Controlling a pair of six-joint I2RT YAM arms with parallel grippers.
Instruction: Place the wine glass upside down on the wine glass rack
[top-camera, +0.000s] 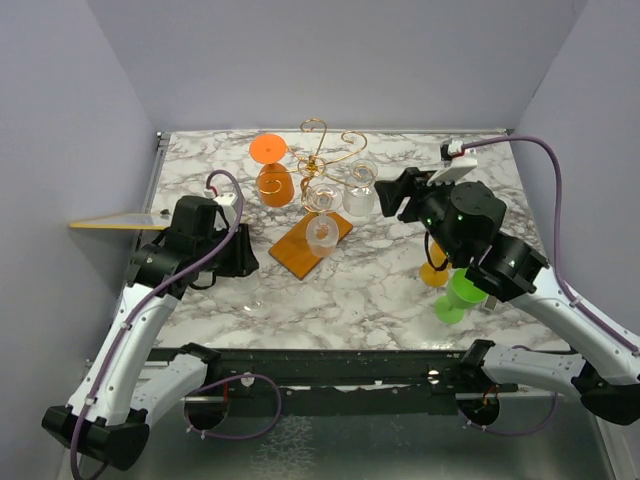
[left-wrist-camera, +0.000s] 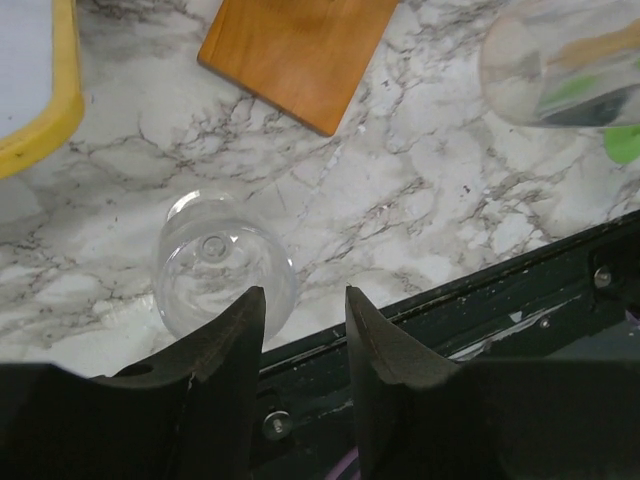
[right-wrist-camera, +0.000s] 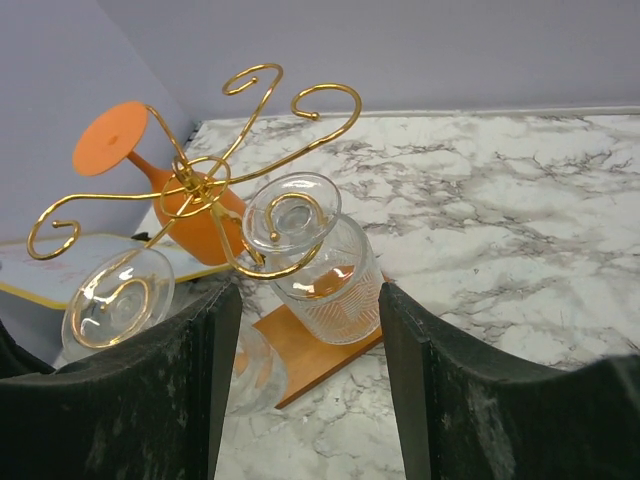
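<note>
The wine glass rack (top-camera: 318, 160) is gold wire on an orange-brown wooden base (top-camera: 305, 248); it also shows in the right wrist view (right-wrist-camera: 200, 180). An orange glass (right-wrist-camera: 185, 205) and two clear glasses (right-wrist-camera: 330, 265) (right-wrist-camera: 118, 297) hang upside down on it. Another clear wine glass (left-wrist-camera: 222, 265) stands on the marble near the front edge, just beyond the tip of my left finger (left-wrist-camera: 225, 340). My left gripper (left-wrist-camera: 302, 295) is open and empty, high over the table. My right gripper (right-wrist-camera: 308, 290) is open and empty, facing the rack from the right.
A yellow-rimmed tray (left-wrist-camera: 40, 100) lies at the left edge. An orange glass (top-camera: 435, 272) and a green glass (top-camera: 455, 295) stand under my right arm. The black front rail (left-wrist-camera: 500, 300) runs below my left gripper. Purple walls enclose the table.
</note>
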